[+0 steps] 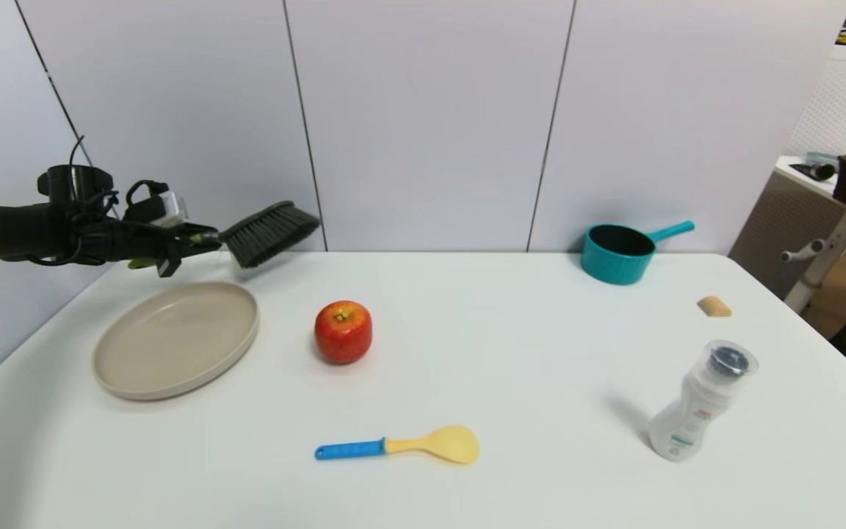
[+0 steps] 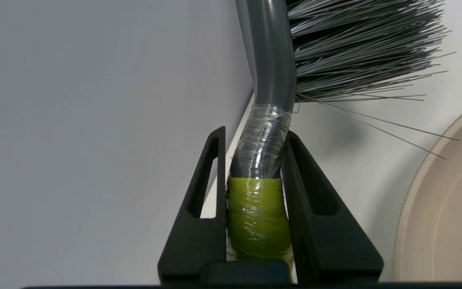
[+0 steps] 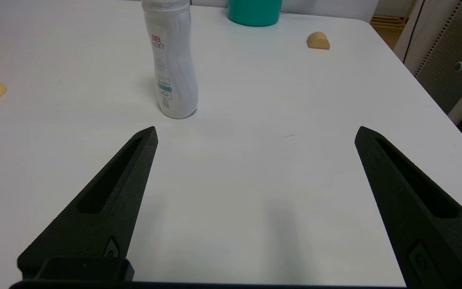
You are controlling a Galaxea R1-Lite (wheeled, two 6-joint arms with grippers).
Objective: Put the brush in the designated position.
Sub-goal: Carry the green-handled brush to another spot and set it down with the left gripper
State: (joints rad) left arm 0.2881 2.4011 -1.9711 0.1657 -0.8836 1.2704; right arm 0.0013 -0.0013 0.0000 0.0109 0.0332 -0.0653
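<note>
The brush (image 1: 269,234) hangs in the air over the table's back left corner, just beyond the far rim of the plate, with its dark bristles pointing right. My left gripper (image 1: 199,239) is shut on its handle. In the left wrist view the gripper (image 2: 254,133) clamps the lime-green handle where it meets the grey neck (image 2: 271,72). My right gripper (image 3: 256,130) is open and holds nothing, low over the table near the bottle. It is outside the head view. The designated position has no mark on the white tabletop (image 1: 540,353).
A round beige plate (image 1: 173,345) lies at the left, below the brush. A red apple (image 1: 343,331), a blue-and-yellow spoon (image 1: 401,444), a teal pot (image 1: 617,255), a white bottle (image 1: 702,400) and a small beige piece (image 1: 714,306) are spread over the table. A wall stands close behind.
</note>
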